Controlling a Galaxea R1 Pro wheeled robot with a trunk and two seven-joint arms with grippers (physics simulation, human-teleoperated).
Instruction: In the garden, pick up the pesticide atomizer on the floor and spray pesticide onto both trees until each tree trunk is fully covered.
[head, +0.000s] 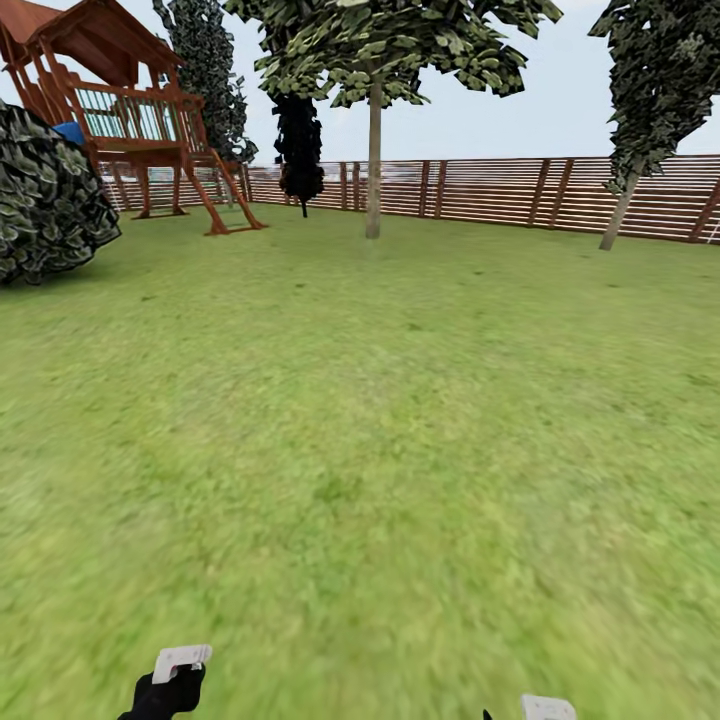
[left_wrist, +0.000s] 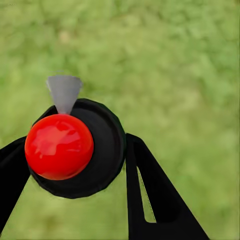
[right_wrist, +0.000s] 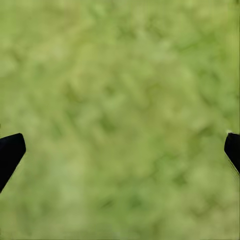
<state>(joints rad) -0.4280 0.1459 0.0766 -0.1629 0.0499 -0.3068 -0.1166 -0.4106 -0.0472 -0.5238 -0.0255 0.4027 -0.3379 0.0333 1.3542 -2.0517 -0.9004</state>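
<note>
Hands sit lowest in the head view: the left hand (head: 170, 680) at about seven o'clock, the right hand (head: 545, 708) at about five. In the left wrist view the left hand (left_wrist: 75, 165) is closed around the pesticide atomizer (left_wrist: 75, 147), a dark round body with a red ball on top and a grey nozzle, the fingers (left_wrist: 150, 200) pressed to its sides. In the right wrist view the right hand (right_wrist: 120, 150) is spread wide, with nothing but grass between its tips.

Beyond them the lawn (head: 360, 450) runs bare to the fence (head: 560, 195). One tree trunk (head: 374, 160) stands at twelve o'clock, the other (head: 620, 210), leaning, at two; both well apart from the robot. A play tower (head: 130, 110) stands at eleven and a black-leaved tree (head: 299, 140) just left of the middle trunk.

Risks, as I judge them: the grip looks shallow, so the bottle could slip on the drive. Spraying from this far would miss the bark. The nozzle could face away from the trunk. The dark tree could be taken for a target.
</note>
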